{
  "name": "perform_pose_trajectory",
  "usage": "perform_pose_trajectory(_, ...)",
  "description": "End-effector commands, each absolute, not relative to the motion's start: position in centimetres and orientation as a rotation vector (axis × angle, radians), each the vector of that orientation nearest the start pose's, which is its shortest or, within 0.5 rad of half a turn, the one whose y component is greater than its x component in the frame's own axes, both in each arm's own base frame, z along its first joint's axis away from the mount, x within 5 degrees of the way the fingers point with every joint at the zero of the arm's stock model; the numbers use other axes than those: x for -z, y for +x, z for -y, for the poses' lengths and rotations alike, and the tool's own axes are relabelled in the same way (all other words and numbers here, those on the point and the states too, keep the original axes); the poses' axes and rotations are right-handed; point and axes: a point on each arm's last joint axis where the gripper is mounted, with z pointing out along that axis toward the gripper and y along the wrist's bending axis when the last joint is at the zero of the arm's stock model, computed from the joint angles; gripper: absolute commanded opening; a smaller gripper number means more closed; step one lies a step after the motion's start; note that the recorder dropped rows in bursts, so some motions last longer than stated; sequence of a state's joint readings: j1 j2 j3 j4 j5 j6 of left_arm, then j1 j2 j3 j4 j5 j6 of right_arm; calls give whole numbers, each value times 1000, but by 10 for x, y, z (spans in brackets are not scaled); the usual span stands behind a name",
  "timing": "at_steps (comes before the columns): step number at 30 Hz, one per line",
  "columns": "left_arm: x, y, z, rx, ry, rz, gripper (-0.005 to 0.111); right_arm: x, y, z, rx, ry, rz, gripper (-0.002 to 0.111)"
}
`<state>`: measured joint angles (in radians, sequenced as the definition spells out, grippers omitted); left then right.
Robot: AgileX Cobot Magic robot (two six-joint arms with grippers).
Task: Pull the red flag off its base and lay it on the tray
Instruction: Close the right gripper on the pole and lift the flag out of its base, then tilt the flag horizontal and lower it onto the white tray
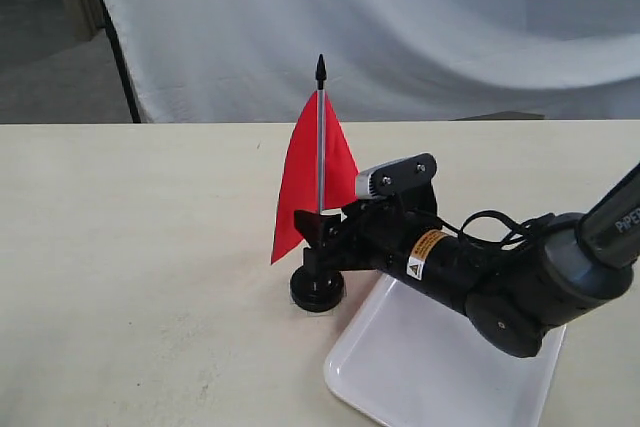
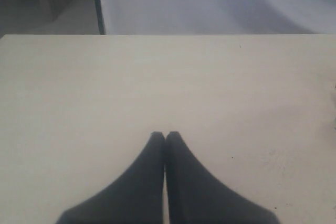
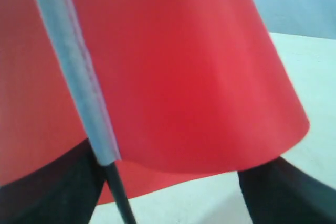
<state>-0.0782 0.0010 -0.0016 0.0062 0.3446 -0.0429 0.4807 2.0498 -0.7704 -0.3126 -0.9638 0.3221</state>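
Note:
The red flag (image 1: pixel 310 177) stands upright with its silver pole (image 1: pixel 320 147) set in the round black base (image 1: pixel 317 290) on the table. My right gripper (image 1: pixel 318 232) is low on the pole just above the base, reaching in from the right. In the right wrist view the gripper (image 3: pixel 173 192) is open: the pole (image 3: pixel 73 66) lies close by one finger (image 3: pixel 58 187), the other finger (image 3: pixel 289 192) stands well off, and the red cloth (image 3: pixel 184 77) fills the view. The white tray (image 1: pixel 440 367) lies under the right arm. My left gripper (image 2: pixel 165 136) is shut and empty over bare table.
The beige table (image 1: pixel 120 247) stretches left of the flag. A white cloth backdrop (image 1: pixel 400 27) hangs behind the far edge, with a dark stand leg (image 1: pixel 120 57) at its left. The tray's near corner runs off the frame's bottom.

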Motion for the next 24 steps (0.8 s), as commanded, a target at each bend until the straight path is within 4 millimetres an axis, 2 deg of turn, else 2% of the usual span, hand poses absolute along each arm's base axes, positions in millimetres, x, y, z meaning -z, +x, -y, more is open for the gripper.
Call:
perform_pose_trajectory(1, -182, 53, 4, 82, 41, -1826, 0, -106, 313, -192, -687, -518, -1802, 61)
perform_pose_trajectory(3, -182, 53, 4, 82, 41, -1826, 0, -106, 313, -192, -683, -530, -1796, 35)
perform_pose_trajectory(5, -182, 53, 4, 82, 41, -1826, 0, -107, 311, -194, -710, -556, -1790, 1)
perform_pose_trajectory(8, -182, 53, 4, 82, 41, -1826, 0, -124, 304, -196, -742, -610, -1722, -1)
perform_pose_trajectory(13, -182, 53, 4, 82, 41, -1826, 0, -176, 291, -175, -603, -657, -1667, -1)
perform_pose_trajectory(15, -182, 53, 4, 82, 41, -1826, 0, -194, 288, -164, -485, -700, -1706, -1)
perform_pose_trajectory(16, -182, 53, 4, 82, 41, -1826, 0, -211, 282, -154, -346, -772, -1726, -1)
perform_pose_trajectory(17, -182, 53, 4, 82, 41, -1826, 0, -218, 278, -148, -258, -827, -1739, -1)
perform_pose_trajectory(18, -182, 53, 4, 82, 41, -1826, 0, -228, 270, -137, -86, -960, -1752, -1)
perform_pose_trajectory(20, -182, 53, 4, 82, 41, -1826, 0, -235, 262, -125, 86, -1109, -1775, -1)
perform_pose_trajectory(24, -182, 53, 4, 82, 41, -1826, 0, -235, 247, -106, 323, -1375, -1844, -1)
